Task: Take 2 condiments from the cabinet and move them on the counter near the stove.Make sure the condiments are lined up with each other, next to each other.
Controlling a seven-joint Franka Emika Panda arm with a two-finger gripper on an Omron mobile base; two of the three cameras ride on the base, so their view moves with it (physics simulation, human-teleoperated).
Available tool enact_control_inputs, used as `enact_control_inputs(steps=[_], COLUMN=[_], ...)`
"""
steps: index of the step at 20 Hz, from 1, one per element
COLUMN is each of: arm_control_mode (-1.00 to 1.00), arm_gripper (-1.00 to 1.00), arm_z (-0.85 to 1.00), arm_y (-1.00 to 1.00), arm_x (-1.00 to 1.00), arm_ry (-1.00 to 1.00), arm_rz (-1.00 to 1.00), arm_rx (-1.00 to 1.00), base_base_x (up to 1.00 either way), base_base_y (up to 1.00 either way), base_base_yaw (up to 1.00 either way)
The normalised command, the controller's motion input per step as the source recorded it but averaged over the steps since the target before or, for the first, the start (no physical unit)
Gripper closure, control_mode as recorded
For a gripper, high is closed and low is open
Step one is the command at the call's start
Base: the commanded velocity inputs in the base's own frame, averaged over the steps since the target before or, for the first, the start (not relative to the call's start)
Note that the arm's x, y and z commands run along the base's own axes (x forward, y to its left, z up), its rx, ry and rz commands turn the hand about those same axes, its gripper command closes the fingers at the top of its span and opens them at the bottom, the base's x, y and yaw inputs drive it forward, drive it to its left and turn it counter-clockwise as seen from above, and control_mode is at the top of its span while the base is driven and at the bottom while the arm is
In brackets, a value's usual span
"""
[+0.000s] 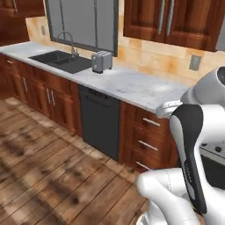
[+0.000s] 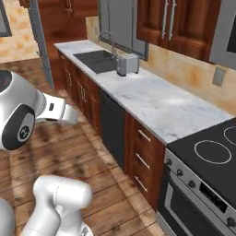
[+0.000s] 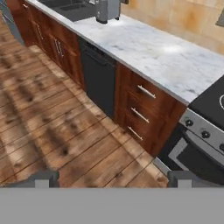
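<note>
- The cabinet (image 2: 171,22) hangs on the wall above the counter, its doors shut, with long silver bar handles (image 2: 168,18) running down the door fronts; the bottles cannot be made out in any view.
- The same cabinet (image 1: 176,19) sits at the upper right of the left base view, above the tan tiled wall.
- The counter (image 2: 152,103) runs as a long marbled strip from the sink end to the stove; the stretch just beside the stove is bare stone.
- The stove (image 2: 212,161) stands at the right end of the counter, its black top touching the counter edge, white burner rings on the glass and knobs along the steel front.
- In the hand view the stove (image 3: 205,127) shows at the right edge, with the counter (image 3: 166,57) above and left of it.
- The gripper (image 3: 113,178) hangs out over the wood floor (image 3: 48,127), well apart from counter and stove; its two dark fingertips (image 3: 43,178) stand far apart with nothing between them.
- A steel toaster (image 2: 127,64) stands on the counter just beside the sink (image 2: 94,60), with a curved tap (image 2: 107,39) behind the basin.
- A black dishwasher (image 1: 99,121) front sits under the counter, between the sink cupboards and a stack of drawers (image 1: 149,136).
- A window (image 1: 81,22) is above the sink.
- A grey outlet (image 2: 218,76) is on the tiled wall near the stove.
</note>
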Motion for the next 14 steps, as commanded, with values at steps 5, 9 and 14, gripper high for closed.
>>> enact_control_inputs(steps=[5, 9, 14], arm_control_mode=[1.0, 1.0, 1.0], arm_gripper=[-1.0, -1.0, -1.0], arm_z=[0.0, 0.0, 0.0], arm_y=[0.0, 0.0, 0.0], arm_x=[0.0, 0.0, 0.0], arm_ry=[0.0, 0.0, 0.0], arm_rz=[0.0, 0.0, 0.0], arm_rx=[0.0, 0.0, 0.0], base_base_x=[-0.07, 0.67, 1.0], base_base_y=[0.58, 0.69, 0.52], base_base_yaw=[0.94, 0.7, 0.35])
